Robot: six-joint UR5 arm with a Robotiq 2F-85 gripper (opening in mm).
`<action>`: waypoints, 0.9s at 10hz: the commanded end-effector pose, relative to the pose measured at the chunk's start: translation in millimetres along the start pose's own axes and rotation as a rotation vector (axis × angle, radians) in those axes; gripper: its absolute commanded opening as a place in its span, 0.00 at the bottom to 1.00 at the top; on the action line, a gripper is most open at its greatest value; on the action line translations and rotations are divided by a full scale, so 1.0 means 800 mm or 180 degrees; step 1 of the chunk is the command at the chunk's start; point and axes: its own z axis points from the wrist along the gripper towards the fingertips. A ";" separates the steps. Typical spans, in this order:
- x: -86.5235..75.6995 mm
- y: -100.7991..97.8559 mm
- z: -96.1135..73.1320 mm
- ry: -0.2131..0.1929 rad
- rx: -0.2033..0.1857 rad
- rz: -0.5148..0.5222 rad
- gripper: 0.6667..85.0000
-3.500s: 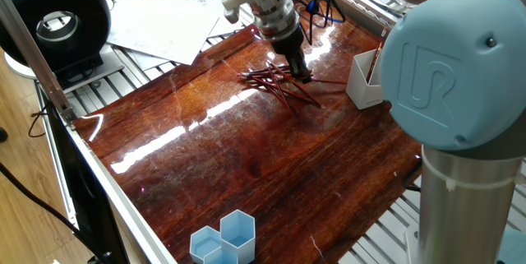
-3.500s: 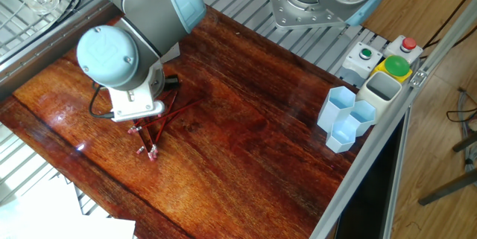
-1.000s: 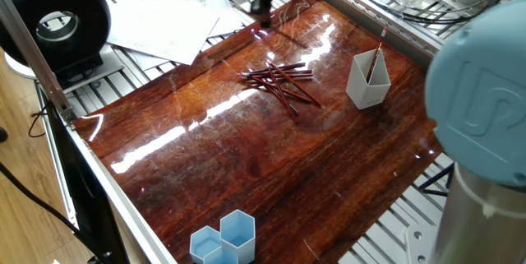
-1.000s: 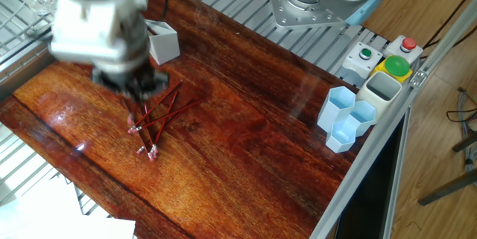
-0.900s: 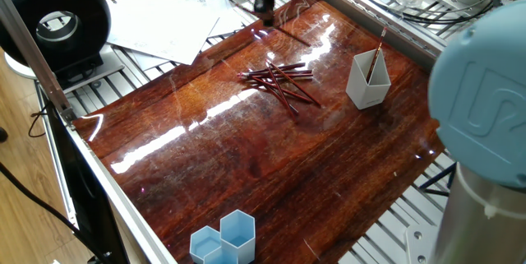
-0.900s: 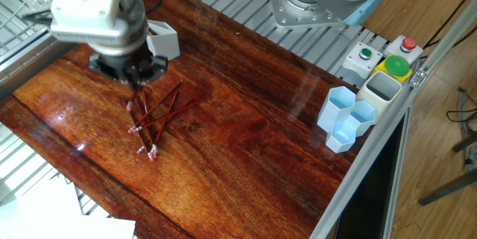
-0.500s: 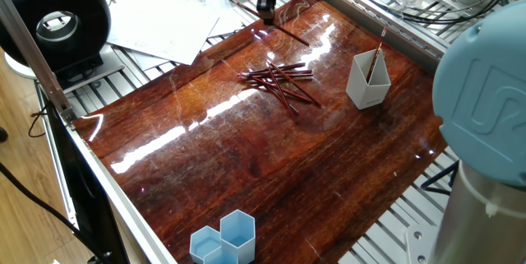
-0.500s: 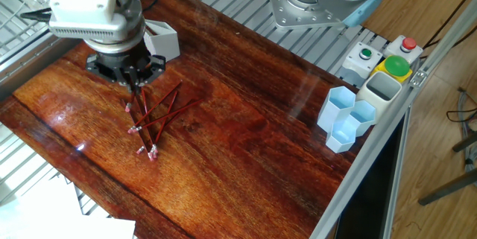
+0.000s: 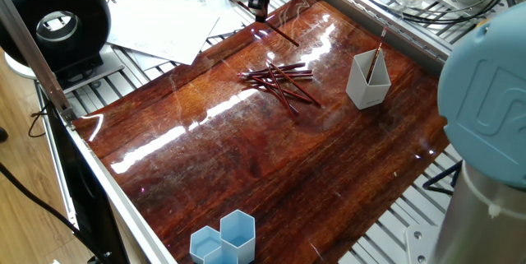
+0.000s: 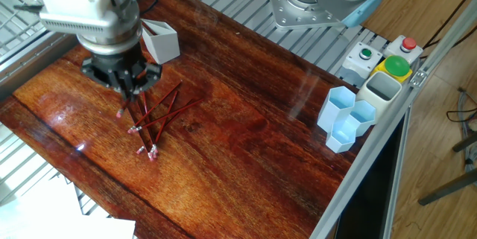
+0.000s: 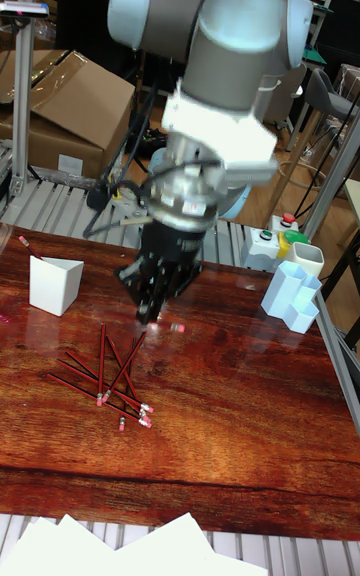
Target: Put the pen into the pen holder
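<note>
One pen (image 9: 281, 34) hangs tilted in the closed gripper (image 10: 125, 84), with the pen holder (image 10: 160, 42) some way off; so slanted, its tip could catch the pointed rim and slip.

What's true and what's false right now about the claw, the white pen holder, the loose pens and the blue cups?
1. The claw holds a pen lifted off the table. True.
2. The pen holder is empty. False: one pen already stands in it.
3. Several loose pens lie crossed in a pile on the table. True.
4. The blue honeycomb cups stand right beside the pen holder. False: they sit near the opposite edge of the table, far from it.
5. The pen holder has tipped over. False: it stands upright.
</note>
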 end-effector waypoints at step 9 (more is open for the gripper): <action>0.119 -0.029 -0.108 -0.0062 -0.0383 -0.0276 0.00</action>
